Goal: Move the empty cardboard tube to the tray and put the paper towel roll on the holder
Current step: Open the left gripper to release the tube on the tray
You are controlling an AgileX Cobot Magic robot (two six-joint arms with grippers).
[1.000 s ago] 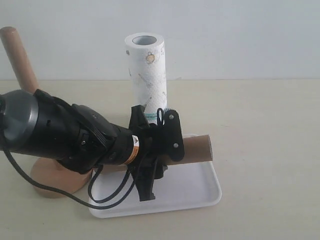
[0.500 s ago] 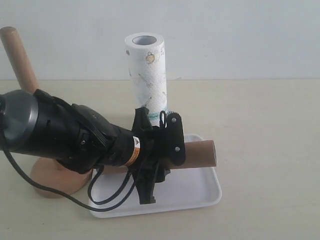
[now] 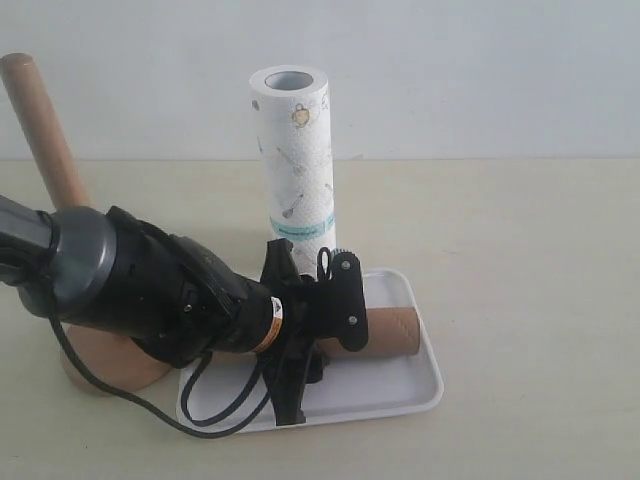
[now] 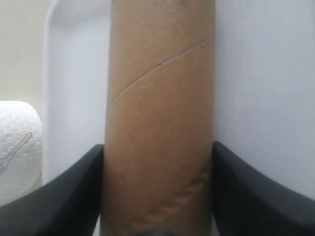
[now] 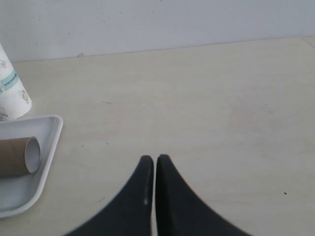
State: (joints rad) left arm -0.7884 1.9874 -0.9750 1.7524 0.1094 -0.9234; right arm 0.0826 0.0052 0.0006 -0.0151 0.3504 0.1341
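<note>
The brown cardboard tube [image 3: 395,333] lies low over the white tray [image 3: 410,385], its open end toward the tray's right side. My left gripper [image 3: 318,325] is shut on the tube [image 4: 160,98], one black finger [image 4: 74,196] on each side, with the tray [image 4: 266,88] directly beneath. The paper towel roll [image 3: 292,155] stands upright just behind the tray. The wooden holder's pole [image 3: 42,130] leans at the far left, its base [image 3: 105,365] partly hidden by my left arm. My right gripper [image 5: 155,160] is shut and empty over bare table, right of the tube [image 5: 19,156] and tray [image 5: 34,177].
The beige table [image 3: 530,260] stretches right of the tray. A pale wall [image 3: 480,70] backs the scene. My left arm's black cable [image 3: 215,405] loops over the tray's front left corner. The roll's lower end [image 5: 11,93] stands beside the tray.
My left gripper has sunk with the tube, bringing it down from above the tray to just over its floor. The roll, the holder and the tray have stayed put.
</note>
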